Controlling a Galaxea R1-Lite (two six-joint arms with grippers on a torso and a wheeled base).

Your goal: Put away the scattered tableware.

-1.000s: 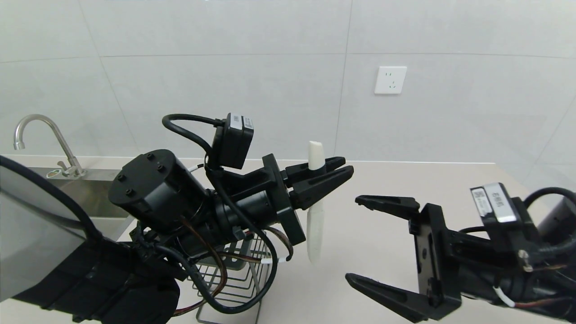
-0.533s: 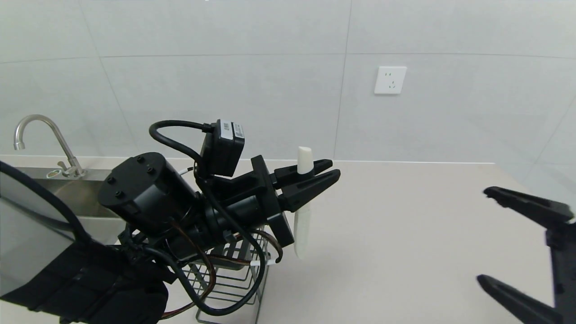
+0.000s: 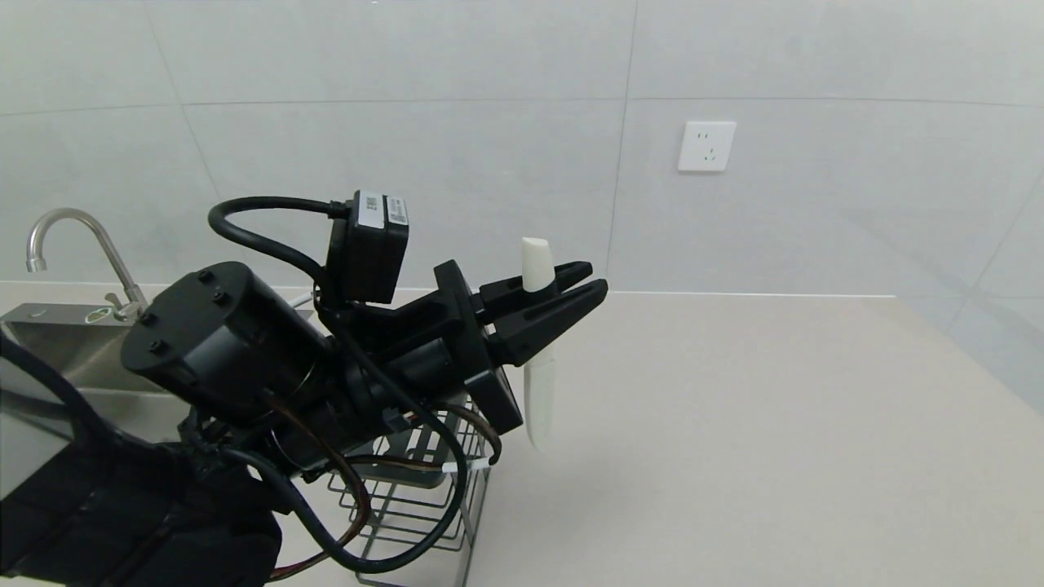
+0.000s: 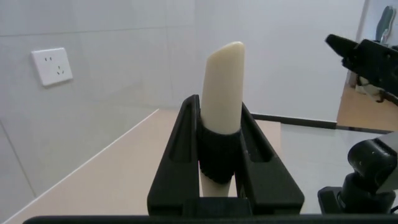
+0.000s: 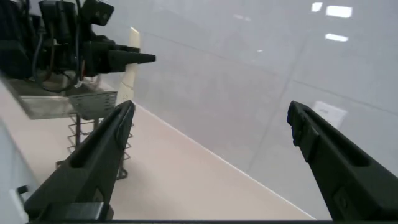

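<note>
**A:** Can any writing be read?

**B:** Two white stickers [image 3: 371, 209] are seen on the black camera block [image 3: 367, 261] above the left gripper [image 3: 594, 277]. Codes are printed on them, but the print is too small to be made out.

**A:** What is held, and how?

**B:** A white utensil [image 3: 539, 391] is pinched between the black fingers of the left gripper, a little below its upper end. It is held nearly upright in the air. Its top is cut at a slant, its surface is smooth and matt, and it narrows to a rounded lower tip. What kind of utensil it is cannot be told.

**A:** And the other hand?

**B:** The right gripper [image 5: 210, 112] is shown with its two long black fingers spread wide apart.

**A:** Which containers are there?

**B:** A wire rack [image 3: 400, 514] made of thin silvery rods is set on the counter [image 3: 734, 448] below the left arm. The utensil's lower tip hangs near the rack's upper rim, towards the robot's right. Whether it is directly over the rack cannot be told. The rack's contents are hidden by the arm and its cables. Farther to the left, a brushed-steel sink [image 3: 57, 350] is let into the counter, and a curved metal tap [image 3: 108, 253] is fixed behind it. The inside of the basin is mostly covered.

**A:** What is seen beyond?

**B:** The counter is pale beige, smooth and matt. It is met by a wall [image 3: 408, 122] of large, pale grey tiles. A square white socket [image 3: 706, 145] is mounted on that wall, well to the right of the utensil.
</note>
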